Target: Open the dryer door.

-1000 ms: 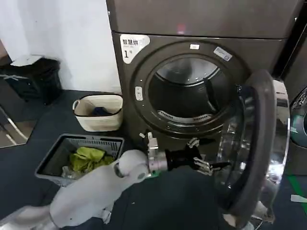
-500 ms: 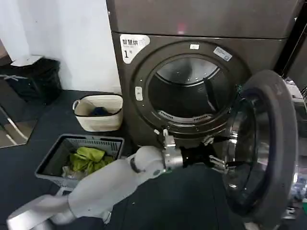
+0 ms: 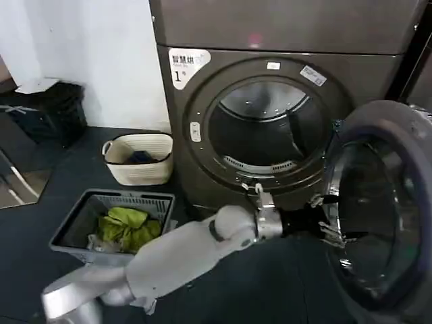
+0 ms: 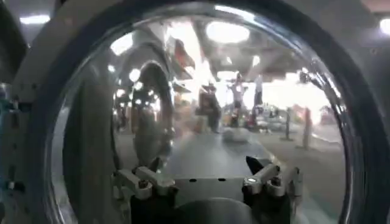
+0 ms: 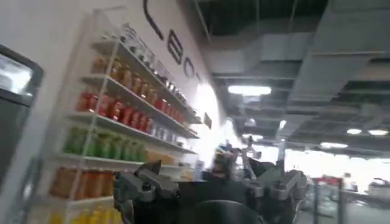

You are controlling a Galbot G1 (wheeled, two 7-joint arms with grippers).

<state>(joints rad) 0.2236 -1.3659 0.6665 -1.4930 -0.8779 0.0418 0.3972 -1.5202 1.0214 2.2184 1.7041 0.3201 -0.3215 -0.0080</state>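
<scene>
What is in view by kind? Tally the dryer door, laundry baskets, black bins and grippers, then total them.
dryer door: 1
laundry baskets: 2, white basket, grey basket
black bin: 1
grippers: 2, left gripper, right gripper
Total: 6

Head cam: high, looks fwd/down. L wrist cam: close on dryer door (image 4: 201,109) glass, shared w/ head. R wrist cam: prob. tilted up, shelves (image 5: 116,122).

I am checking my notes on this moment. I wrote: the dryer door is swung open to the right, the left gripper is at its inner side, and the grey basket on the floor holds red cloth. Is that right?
One detail is wrong. The head view shows that the cloth in the grey basket is yellow-green, not red. The rest holds: the dryer door is swung open to the right, and the left gripper is at its inner side.
</scene>
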